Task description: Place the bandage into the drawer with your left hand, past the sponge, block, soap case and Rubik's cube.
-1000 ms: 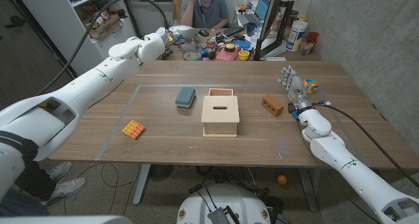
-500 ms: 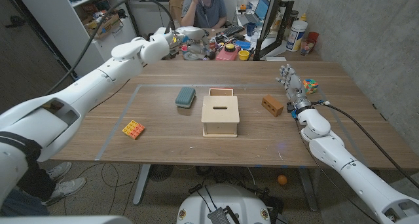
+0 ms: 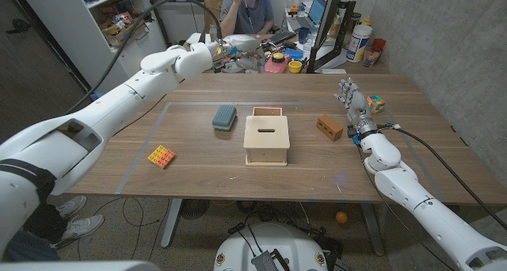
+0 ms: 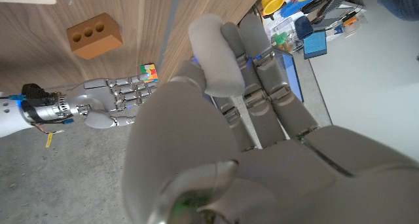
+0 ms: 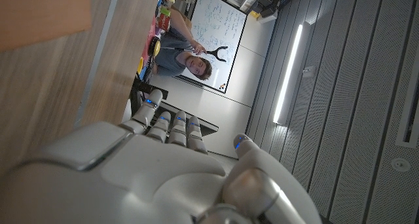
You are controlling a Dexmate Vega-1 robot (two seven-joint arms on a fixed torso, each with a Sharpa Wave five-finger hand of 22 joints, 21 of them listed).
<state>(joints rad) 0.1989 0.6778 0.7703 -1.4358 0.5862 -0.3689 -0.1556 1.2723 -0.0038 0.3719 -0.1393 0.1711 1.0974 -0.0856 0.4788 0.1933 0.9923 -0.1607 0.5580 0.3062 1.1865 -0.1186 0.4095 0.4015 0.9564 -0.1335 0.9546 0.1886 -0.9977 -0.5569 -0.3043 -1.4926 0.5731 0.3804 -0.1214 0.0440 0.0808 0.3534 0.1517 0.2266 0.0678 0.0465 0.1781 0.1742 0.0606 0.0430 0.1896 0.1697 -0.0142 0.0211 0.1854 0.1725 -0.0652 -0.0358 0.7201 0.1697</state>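
Bandage [image 4: 215, 54] sits pinched in the left hand [image 3: 238, 45], a white roll between thumb and fingers, held high over the table's far edge, probably so it clears the soap case [image 3: 225, 116] on the way to the open wooden drawer [image 3: 268, 112]. The right hand [image 3: 353, 104] waits open beside the Rubik's cube [image 3: 376, 104], clear of the path.

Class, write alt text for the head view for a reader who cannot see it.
The robot's left hand reaches past the far edge of a wooden table, while its right hand waits by a Rubik's cube. A wooden box sits mid-table, with a teal case, a brown block and an orange block around it.
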